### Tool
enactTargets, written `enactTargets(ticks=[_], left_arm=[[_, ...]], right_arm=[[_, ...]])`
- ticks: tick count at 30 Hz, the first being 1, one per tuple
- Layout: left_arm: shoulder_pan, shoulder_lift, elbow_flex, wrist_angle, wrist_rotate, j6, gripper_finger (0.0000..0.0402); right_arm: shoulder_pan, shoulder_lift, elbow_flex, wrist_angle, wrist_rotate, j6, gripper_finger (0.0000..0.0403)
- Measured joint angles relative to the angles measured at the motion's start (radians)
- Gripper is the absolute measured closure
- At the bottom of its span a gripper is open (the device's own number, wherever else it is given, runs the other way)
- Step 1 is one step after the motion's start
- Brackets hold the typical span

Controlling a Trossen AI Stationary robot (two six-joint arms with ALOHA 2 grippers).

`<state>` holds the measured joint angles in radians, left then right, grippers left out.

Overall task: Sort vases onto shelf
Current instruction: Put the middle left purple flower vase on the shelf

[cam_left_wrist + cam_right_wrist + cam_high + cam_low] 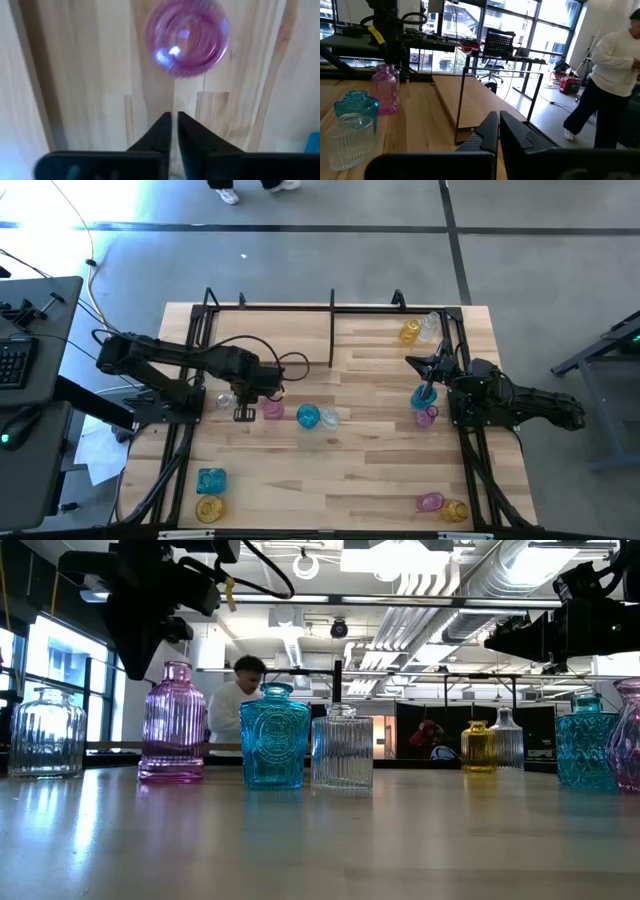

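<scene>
High view: left gripper [243, 413] hovers at the pink vase's [272, 410] 9 o'clock, fingers nearly closed, holding nothing. Risk: descending in this state would strike and topple the vase into the teal vase [308, 416]. Right gripper [428, 370], closed and empty, waits over the table's right side.

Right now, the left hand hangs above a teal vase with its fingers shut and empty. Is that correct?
Not quite: the colour is wrong. The left hand hangs above a pink vase, as the left wrist view shows looking down on its round mouth. The fingers are indeed shut and hold nothing.
</scene>
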<state>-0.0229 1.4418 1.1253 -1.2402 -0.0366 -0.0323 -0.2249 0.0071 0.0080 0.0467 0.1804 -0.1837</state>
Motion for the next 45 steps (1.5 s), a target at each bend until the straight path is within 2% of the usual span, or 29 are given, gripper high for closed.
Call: enactTargets(ticks=[3,10,21,26,31,45], left_arm=[[0.008,-0.007,0.018,0.000,-0.003,-0.006,0.0395],[0.006,-0.020,0.065,0.023,-0.003,-0.091,0.0359],[-0.045,-0.019,0.066,0.105,-0.007,-0.167,0.0217],[-0.051,-0.019,0.066,0.139,-0.022,-0.195,0.0175],[-0.046,-0.019,0.066,0.141,-0.062,-0.201,0.0168],[-0.041,0.005,0.066,0.173,-0.053,-0.193,0.0169]], right_arm=[[0.000,0.000,0.000,0.000,0.000,0.000,0.0403],[0.000,0.000,0.000,0.000,0.000,0.000,0.0403],[0.000,0.000,0.000,0.000,0.000,0.000,0.0403],[0.000,0.000,0.000,0.000,0.000,0.000,0.0403],[0.000,0.000,0.000,0.000,0.000,0.000,0.0403],[0.000,-0.001,0.000,0.000,0.000,0.000,0.0403]])
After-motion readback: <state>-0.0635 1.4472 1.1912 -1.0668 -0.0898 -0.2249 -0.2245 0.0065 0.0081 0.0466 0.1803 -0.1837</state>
